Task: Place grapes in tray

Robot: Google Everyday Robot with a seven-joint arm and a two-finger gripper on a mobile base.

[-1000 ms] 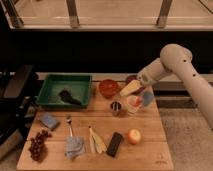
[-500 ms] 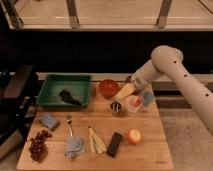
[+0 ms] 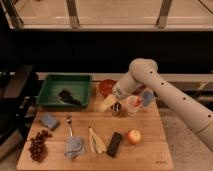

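Observation:
The grapes (image 3: 37, 146), a knobbly dark red-purple bunch, lie at the front left corner of the wooden board. The green tray (image 3: 46, 94) stands at the back left and holds a smooth dark lump (image 3: 70, 96). My gripper (image 3: 107, 104), with pale fingers, hangs open over the board's back middle, just right of the tray and in front of the red bowl (image 3: 106, 87). Nothing is between its fingers. It is far from the grapes.
A small metal cup (image 3: 117, 109) stands below the gripper, and a white cup (image 3: 134, 103) and a blue item (image 3: 148, 96) stand right of the gripper. Nearer the front lie an apple (image 3: 133, 136), a black bar (image 3: 115, 144), a banana (image 3: 96, 141), a grey cloth (image 3: 75, 147), a spoon (image 3: 69, 125) and a blue sponge (image 3: 50, 120).
The arm has swung left and the gripper has come down and leftward, from beside the cups to in front of the red bowl. The objects have not moved.

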